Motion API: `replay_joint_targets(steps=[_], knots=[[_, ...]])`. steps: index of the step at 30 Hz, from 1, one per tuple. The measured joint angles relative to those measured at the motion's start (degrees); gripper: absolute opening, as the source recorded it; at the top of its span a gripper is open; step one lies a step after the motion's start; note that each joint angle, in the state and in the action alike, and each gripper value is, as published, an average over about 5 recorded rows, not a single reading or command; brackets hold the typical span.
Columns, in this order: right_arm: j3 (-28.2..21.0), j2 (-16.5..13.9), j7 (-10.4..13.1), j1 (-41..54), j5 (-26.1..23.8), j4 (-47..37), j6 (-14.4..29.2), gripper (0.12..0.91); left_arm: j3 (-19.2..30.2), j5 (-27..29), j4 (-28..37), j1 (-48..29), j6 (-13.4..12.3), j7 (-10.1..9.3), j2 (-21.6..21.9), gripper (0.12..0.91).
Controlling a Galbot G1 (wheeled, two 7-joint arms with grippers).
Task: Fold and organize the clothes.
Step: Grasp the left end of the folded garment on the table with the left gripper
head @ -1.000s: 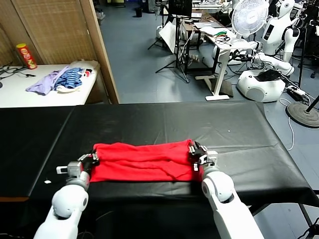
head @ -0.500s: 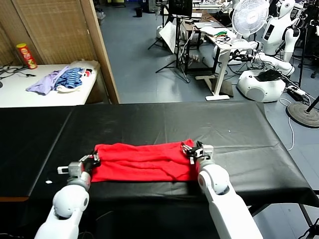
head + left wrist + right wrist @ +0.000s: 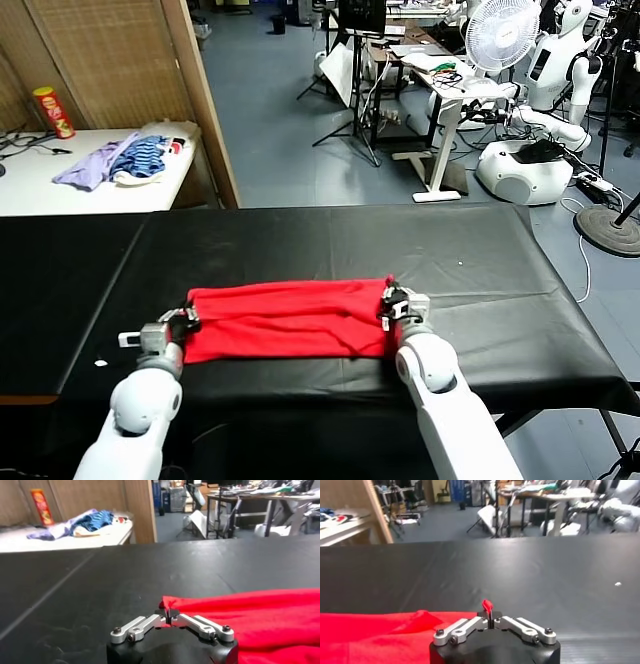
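Soft red T-shirt (image 3: 285, 320) pinched at both ends on the black tabletop (image 3: 330, 240)
Left gripper (image 3: 167, 615) and right gripper (image 3: 488, 613) have jaws clamped on its edges; light, limp cotton probably sags unless held by corners

blk table (image 3: 300, 240), chip can (image 3: 52, 112), fan (image 3: 501, 33)

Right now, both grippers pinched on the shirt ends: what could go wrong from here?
1. The right gripper holds only a small tuft of the red T-shirt; it could slip out on a lift.
2. The left gripper pinches just the corner tip, so one end may drop and the fold skew.
3. The shirt lies near the front edge of the black table; a slack pull toward the robot could drag it off.
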Motion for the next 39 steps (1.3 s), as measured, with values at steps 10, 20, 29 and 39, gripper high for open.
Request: replay_joint_targets(steps=[10,20,29,39], knots=[[3.05,-3.26,-2.23,-5.23,1.69,7.45,-0.21,0.545,-0.84,-4.27,-1.86,1.01,0.17,1.76,0.96,0.408],[5.28,-5.3,-2.04,-10.77,4.95,15.73,-0.76,0.797,-3.89,-14.2,-8.87,5.67,2.93,0.66,1.01,0.791],[5.28,-5.59,-2.1,-12.31,4.84,18.77,-0.67,0.798,-3.36,-14.6,-10.58,9.73,3.34,1.64,-1.54,0.797],[5.44,-5.51,-2.23,-13.87,3.58,20.15,-0.32,0.798,-2.36,-14.11,-8.53,8.54,3.63,2.34,-2.45,0.477]])
